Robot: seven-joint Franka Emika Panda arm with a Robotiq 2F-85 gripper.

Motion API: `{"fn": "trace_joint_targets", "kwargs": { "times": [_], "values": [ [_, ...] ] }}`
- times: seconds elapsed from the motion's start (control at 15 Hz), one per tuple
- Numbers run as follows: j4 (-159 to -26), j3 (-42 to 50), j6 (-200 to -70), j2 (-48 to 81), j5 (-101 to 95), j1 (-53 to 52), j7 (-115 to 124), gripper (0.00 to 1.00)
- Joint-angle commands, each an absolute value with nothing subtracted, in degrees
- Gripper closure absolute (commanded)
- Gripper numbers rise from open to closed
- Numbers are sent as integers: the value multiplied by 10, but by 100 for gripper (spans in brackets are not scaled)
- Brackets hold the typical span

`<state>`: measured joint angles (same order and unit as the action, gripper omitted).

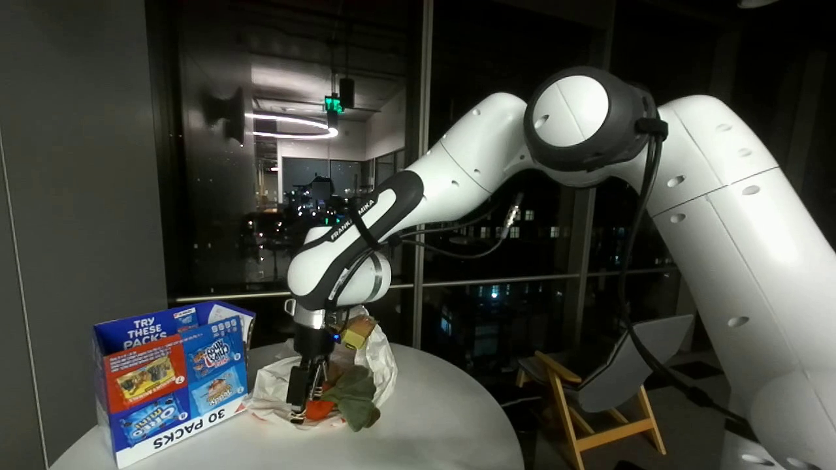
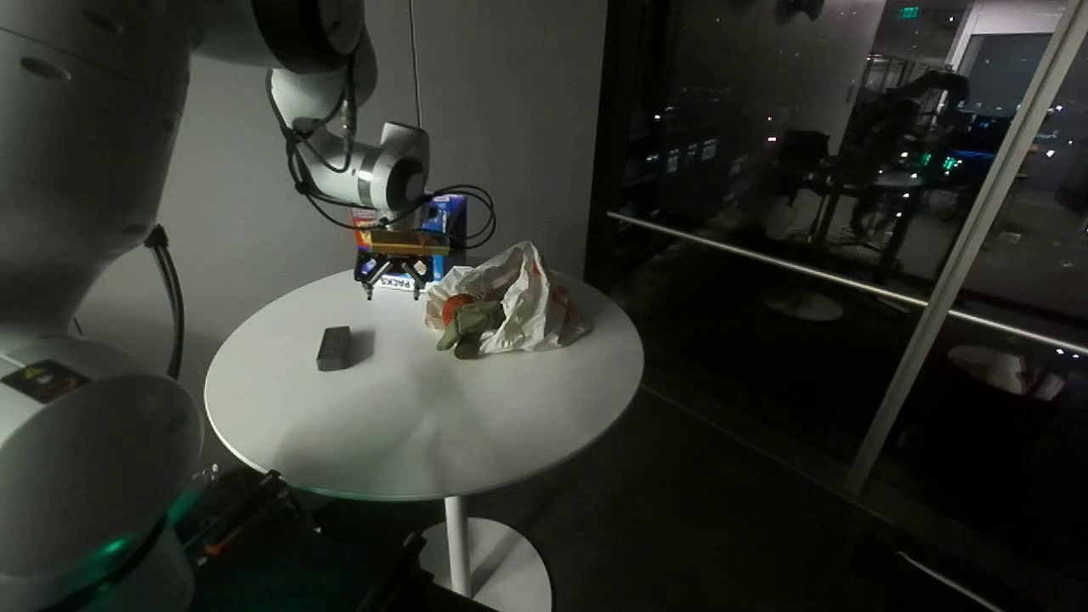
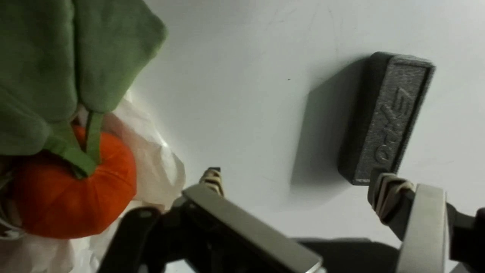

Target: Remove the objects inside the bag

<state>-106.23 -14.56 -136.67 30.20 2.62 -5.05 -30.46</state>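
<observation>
- Gripper [image 3: 298,185] was found spread beside the bag [image 2: 534,308], nothing held; closure there was expected to catch air;
- orange object [image 3: 75,201] and green leafy piece [image 3: 91,64] were noted at the bag's mouth, the green overlapping the orange; snagging of both together was feared;
- the bag's loose film lay beside them; if pinched, dragging of the bag was expected;
- snack box [image 1: 173,378] stood near; wide movement was judged a knock risk.
</observation>
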Motion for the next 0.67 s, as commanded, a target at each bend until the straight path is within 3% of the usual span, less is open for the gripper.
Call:
{"fn": "trace_joint_targets", "kwargs": {
  "times": [0.0, 0.4, 0.6],
  "values": [
    [-1037, -116, -1441, 340, -40, -76, -279, 0],
    [-986, 7, -1541, 392, -227, -153, -142, 0],
    [-949, 5, -1503, 423, -226, -143, -128, 0]
  ]
}}
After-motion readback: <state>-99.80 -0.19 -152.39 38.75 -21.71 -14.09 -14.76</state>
